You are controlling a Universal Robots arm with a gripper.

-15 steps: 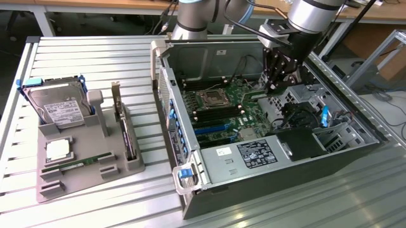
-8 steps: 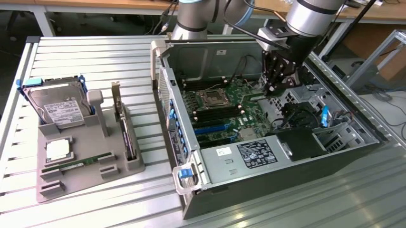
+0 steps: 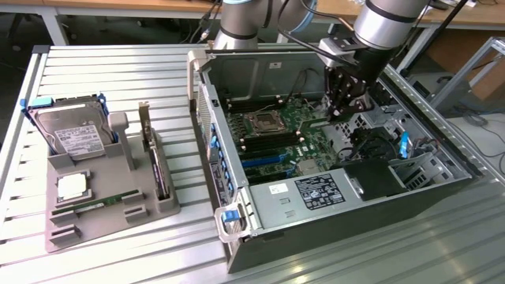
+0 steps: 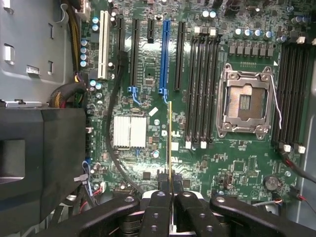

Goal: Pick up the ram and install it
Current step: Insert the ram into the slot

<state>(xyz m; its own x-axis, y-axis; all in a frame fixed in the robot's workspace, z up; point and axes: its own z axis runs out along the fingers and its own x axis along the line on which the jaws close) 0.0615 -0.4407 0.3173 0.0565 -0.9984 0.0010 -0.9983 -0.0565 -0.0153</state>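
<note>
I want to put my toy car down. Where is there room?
Bare table slats lie behind the grey holder and in front of it. Inside the computer case it is crowded: the hand holds the ram there.

Lighting: bright, even, from overhead. Glare: pale sheen on the slatted metal table (image 3: 103, 71) and the computer case (image 3: 371, 236) wall. Shadows: soft, deepest inside the case. Wrist view: circuit board (image 4: 237, 168) sharp; gripper (image 4: 170, 197) close, dark, slightly soft.
</note>
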